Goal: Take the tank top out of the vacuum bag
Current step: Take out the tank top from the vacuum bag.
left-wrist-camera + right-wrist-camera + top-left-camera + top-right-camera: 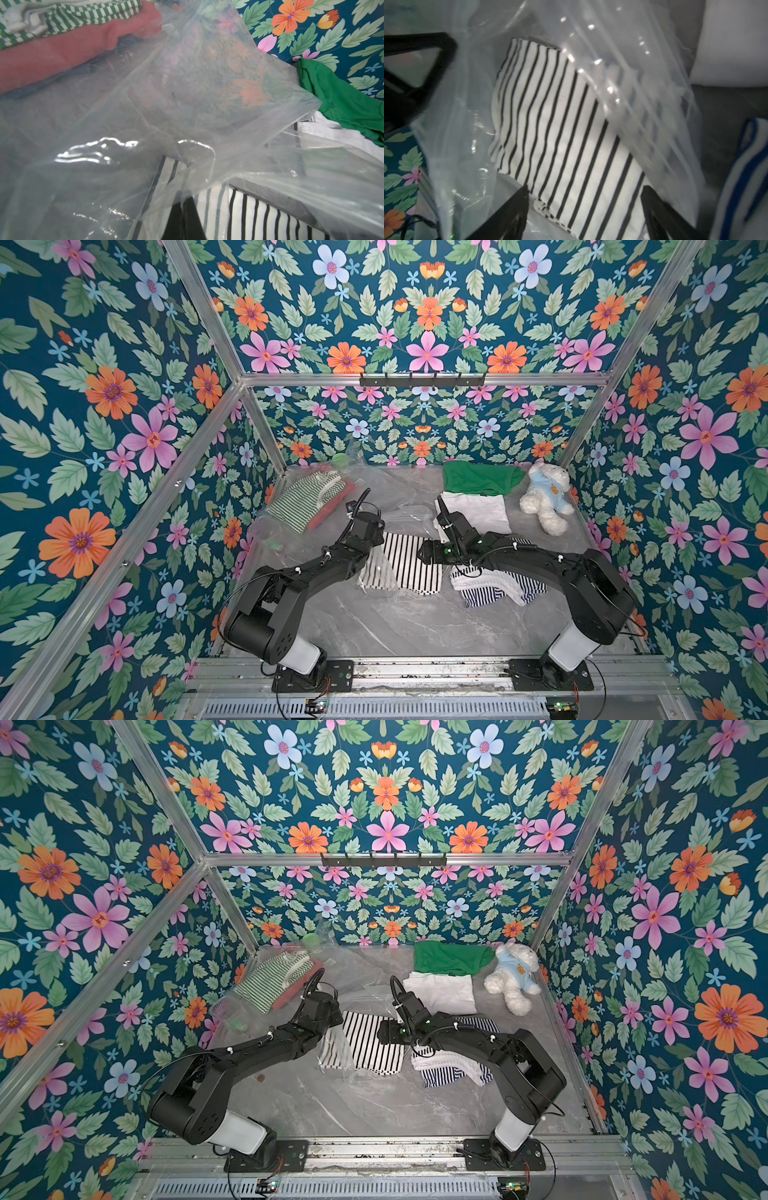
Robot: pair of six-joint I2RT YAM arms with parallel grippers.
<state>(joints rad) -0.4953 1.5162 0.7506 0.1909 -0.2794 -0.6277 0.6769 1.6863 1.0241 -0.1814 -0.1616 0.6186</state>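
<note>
now | left fingers (179,221) pinch vacuum bag (145,104) | right fingers (508,214) spread | bag veils tank top (560,124)

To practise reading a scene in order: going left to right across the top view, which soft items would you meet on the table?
Green-and-white striped garment → black-and-white striped top → green shirt → white teddy bear.

Front tabletop (395,626) free; vacuum bag (187,104) film apparently drapes striped tank top (560,135).
</note>
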